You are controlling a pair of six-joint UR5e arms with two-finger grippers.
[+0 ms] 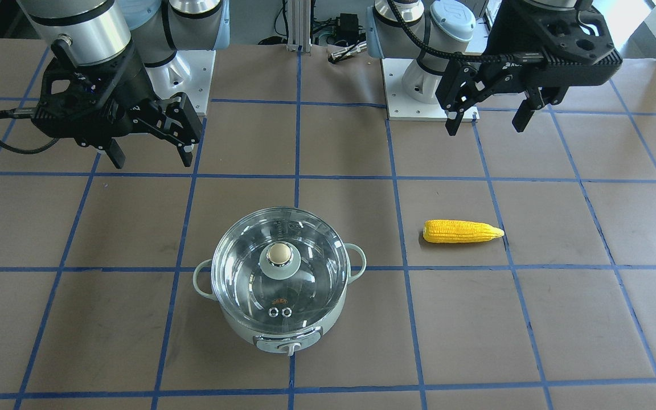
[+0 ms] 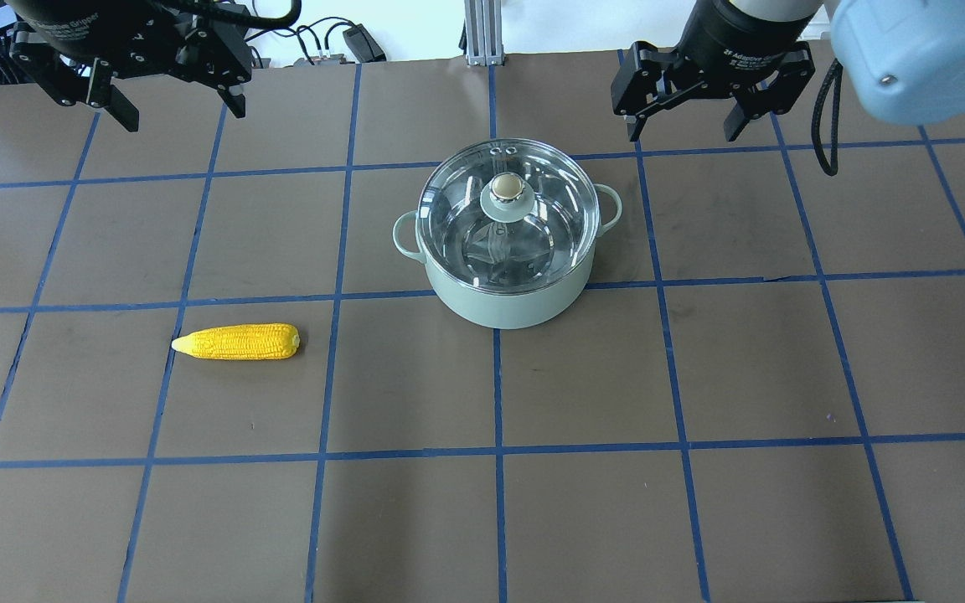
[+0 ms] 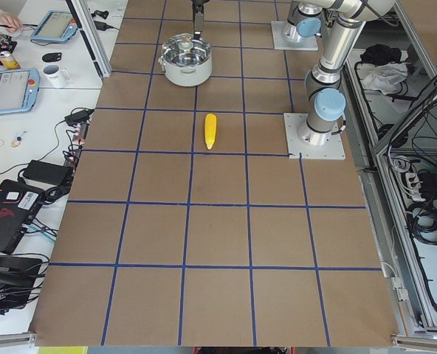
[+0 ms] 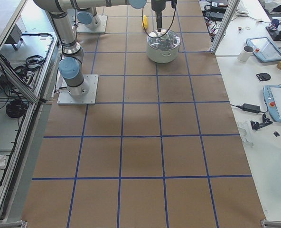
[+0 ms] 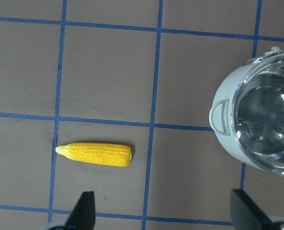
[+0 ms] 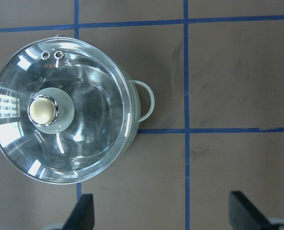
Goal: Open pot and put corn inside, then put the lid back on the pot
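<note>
The corn (image 2: 235, 342) lies on open bench (image 2: 700, 377), well apart from the pot (image 2: 506, 297), reachable from above and all sides. The lid (image 2: 533, 243) closes the pot's mouth, its knob (image 2: 503, 189) standing free on top. The left gripper (image 2: 184, 115) and right gripper (image 2: 684, 134) hang clear of both, fingers (image 2: 118, 109) spread.

Round pale mint-green pot (image 2: 503, 306): smooth satin outer wall, painted metal or plastic, cannot tell which; interior shiny steel, mirror-like. Clear domed glass lid (image 2: 457, 213): glossy, bright window reflections. Beige round knob (image 2: 503, 188): smooth, slight sheen. Bright yellow corn cob (image 2: 235, 342): bumpy kernel texture, matt. Brown table cover (image 2: 700, 377): matt, paper-like, faintly scuffed; blue tape lines (image 2: 498, 394) smooth.
</note>
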